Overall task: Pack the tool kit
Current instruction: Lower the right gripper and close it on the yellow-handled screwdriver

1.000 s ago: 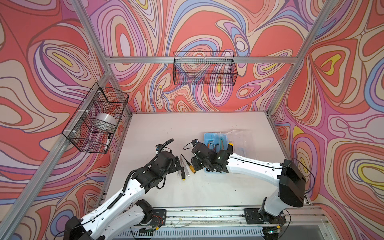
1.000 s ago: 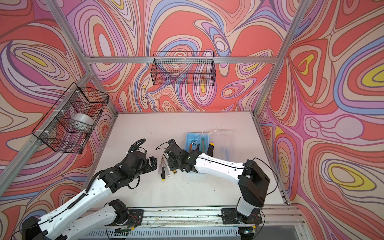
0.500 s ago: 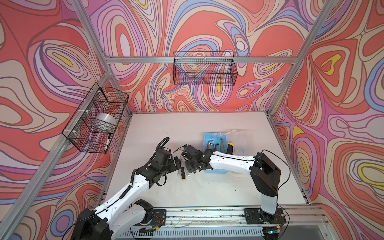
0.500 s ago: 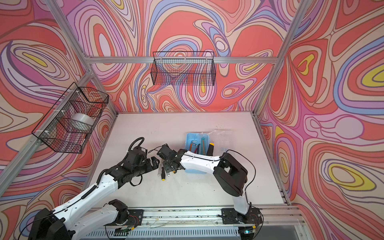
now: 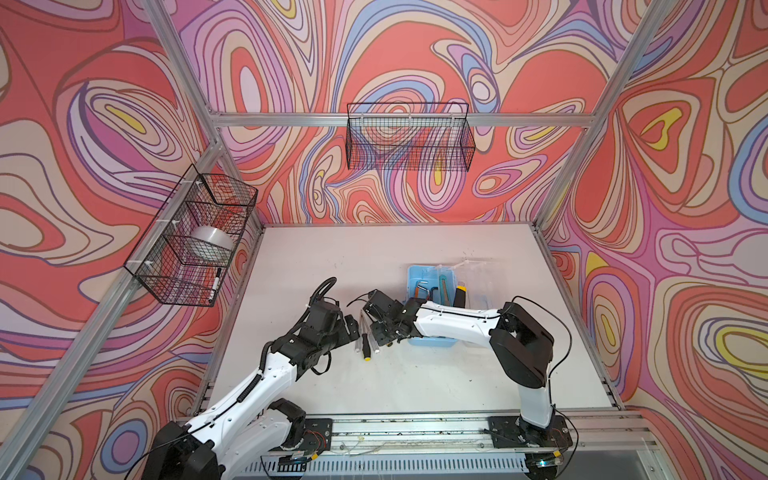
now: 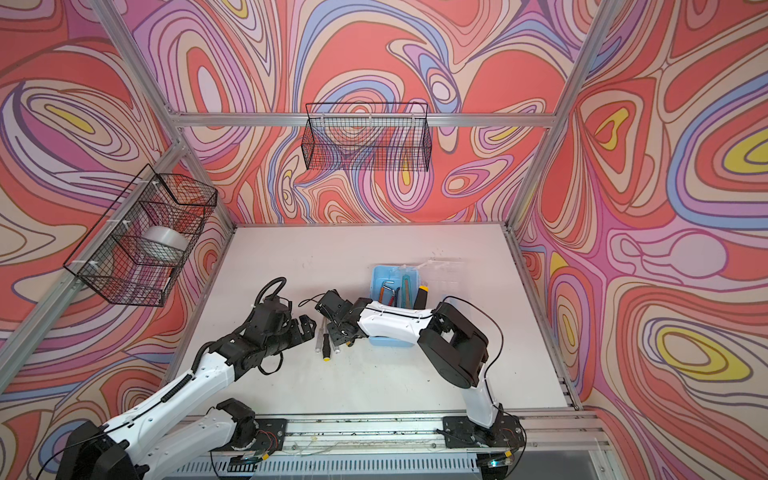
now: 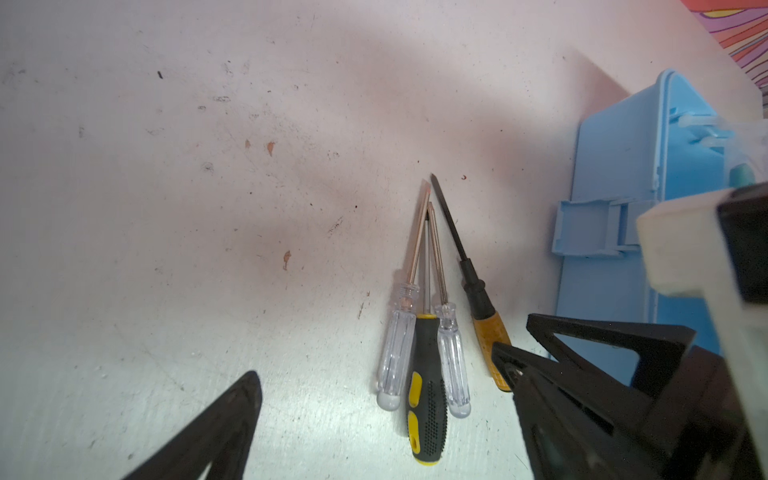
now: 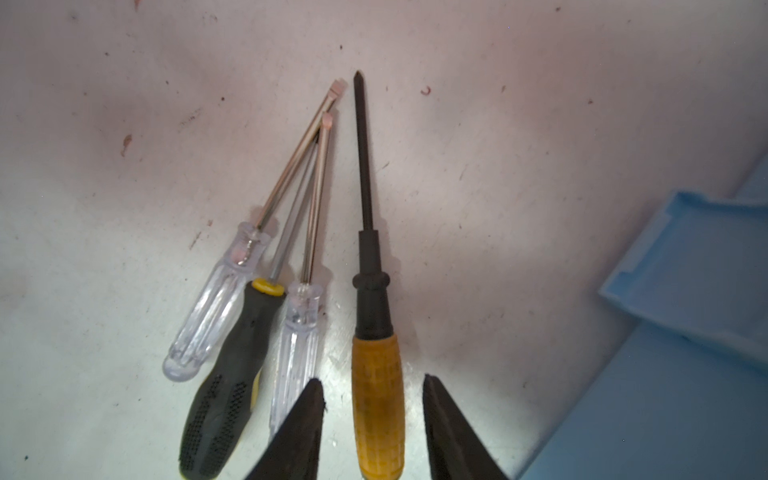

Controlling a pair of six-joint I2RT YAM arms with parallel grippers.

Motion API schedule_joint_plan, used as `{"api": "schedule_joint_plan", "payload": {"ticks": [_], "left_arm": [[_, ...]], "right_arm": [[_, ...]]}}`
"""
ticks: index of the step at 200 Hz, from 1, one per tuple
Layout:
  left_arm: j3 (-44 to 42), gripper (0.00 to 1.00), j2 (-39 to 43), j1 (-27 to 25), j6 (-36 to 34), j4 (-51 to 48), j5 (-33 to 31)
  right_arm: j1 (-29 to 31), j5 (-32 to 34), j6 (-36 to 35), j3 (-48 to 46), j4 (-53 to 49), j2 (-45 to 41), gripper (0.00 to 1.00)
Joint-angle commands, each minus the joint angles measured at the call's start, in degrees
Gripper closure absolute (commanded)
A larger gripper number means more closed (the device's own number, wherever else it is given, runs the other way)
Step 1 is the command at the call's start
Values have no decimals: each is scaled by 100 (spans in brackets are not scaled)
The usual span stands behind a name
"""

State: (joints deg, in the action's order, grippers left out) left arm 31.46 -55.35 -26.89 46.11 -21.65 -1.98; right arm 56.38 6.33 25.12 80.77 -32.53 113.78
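Now that the right fingers (image 8: 299, 432) have come down beside the open tool kit (image 5: 432, 341), on the bench (image 5: 374, 257) they straddle an amber-handled screwdriver (image 8: 368, 270), not yet clenched; left fingers (image 7: 232, 419) gape nearby. Pickup seems next.

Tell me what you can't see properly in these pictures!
- Blue case: the right arm covers its near part in both top views.
- Yellow screwdriver: its handle end is cut off by the right wrist view's edge.
- Black-and-yellow screwdriver: its tip is lost behind the clear screwdrivers in both wrist views.
- Thin stick in the side basket: too small in a top view to name.
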Motion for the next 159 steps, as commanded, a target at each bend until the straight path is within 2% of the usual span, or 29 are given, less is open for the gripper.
{"api": "schedule_joint_plan", "payload": {"ticks": [1,58,159], "left_arm": [[-52,4,-58,42,2,-118,-76],[-138,5,15,56,26,-40,-61],[-342,5,54,131,39,-31,-38]], "right_arm": [[-57,0,46,-40,47,196,58],[-65,-28,11,61,14,424,59],[-65,-26,63,22,9,427,66]]}}
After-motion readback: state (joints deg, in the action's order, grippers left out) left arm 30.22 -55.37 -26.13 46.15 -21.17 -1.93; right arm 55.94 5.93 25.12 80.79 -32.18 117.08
